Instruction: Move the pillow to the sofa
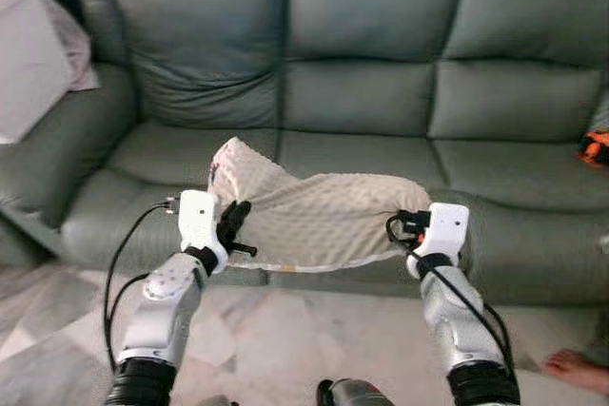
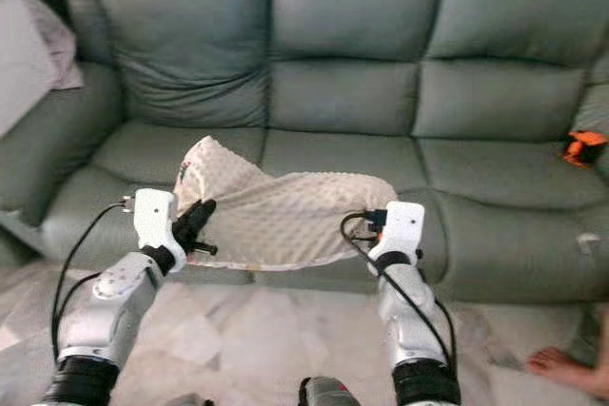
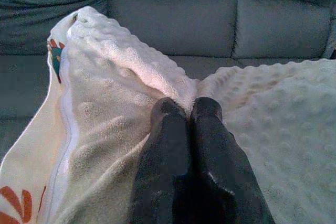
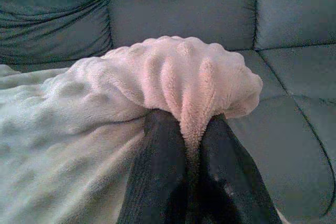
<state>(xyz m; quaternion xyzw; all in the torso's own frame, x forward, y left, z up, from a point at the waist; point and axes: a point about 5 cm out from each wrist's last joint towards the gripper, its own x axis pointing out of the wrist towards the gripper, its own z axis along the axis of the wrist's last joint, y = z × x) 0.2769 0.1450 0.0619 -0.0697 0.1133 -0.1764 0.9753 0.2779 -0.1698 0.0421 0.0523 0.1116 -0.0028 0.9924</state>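
Observation:
A cream, bumpy-textured pillow (image 1: 314,216) hangs stretched between my two grippers just above the front edge of the grey-green sofa (image 1: 362,92). My left gripper (image 1: 235,219) is shut on the pillow's left side, its fingers (image 3: 173,145) pinching a fold of the fabric (image 3: 115,93). At the pillow's right end my right gripper (image 2: 379,225) is shut on a bunched corner (image 4: 194,82), with cloth squeezed between its fingers (image 4: 163,171). The pillow's far left corner sticks up over the seat cushion.
A white box and a pale cloth (image 1: 29,54) sit on the sofa's left armrest. An orange object (image 1: 595,147) lies on the right seat. A person's bare foot (image 1: 576,368) rests on the marble floor at the lower right.

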